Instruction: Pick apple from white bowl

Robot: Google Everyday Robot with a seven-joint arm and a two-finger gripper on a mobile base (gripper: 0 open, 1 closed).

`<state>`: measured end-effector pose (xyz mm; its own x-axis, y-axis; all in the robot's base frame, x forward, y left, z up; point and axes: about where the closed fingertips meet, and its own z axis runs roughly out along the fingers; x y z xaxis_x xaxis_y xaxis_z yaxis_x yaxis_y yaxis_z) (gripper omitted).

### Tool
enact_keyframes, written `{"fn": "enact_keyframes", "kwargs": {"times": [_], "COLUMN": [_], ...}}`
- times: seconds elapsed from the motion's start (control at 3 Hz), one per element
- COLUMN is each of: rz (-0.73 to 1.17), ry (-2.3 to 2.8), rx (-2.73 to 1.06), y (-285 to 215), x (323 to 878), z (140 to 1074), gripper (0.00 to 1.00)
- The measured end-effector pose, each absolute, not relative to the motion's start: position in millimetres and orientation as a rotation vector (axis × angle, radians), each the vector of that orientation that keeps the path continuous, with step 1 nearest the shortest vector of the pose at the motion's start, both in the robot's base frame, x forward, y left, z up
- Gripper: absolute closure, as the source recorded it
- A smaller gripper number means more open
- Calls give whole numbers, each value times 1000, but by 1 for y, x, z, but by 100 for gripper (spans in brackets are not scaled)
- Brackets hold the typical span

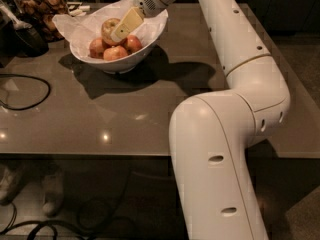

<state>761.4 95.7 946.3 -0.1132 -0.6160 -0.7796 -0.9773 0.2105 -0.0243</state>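
The white bowl (150, 36), lined with crinkled white paper, stands at the back left of the table. The apple (107, 27), large and yellow-green with a red blush, lies on top of three smaller red apples (115, 53). My gripper (120, 30) reaches down into the bowl from the right. Its cream-coloured tip lies against the apple's right side and hides part of it.
A glass jar of brown snacks (37, 6) and a dark object (22, 36) stand left of the bowl. A black cable (25, 91) loops over the table's left part. My white arm (235, 84) spans the table's right side. The front edge (100, 155) is near.
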Motion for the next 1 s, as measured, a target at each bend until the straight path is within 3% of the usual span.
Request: {"fn": "enact_keyframes", "kwargs": {"times": [1.0], "rz": [733], "ry": [1810], "rx": [-1535], "y": [117], "x": [762], "z": [928], "gripper": [11]}}
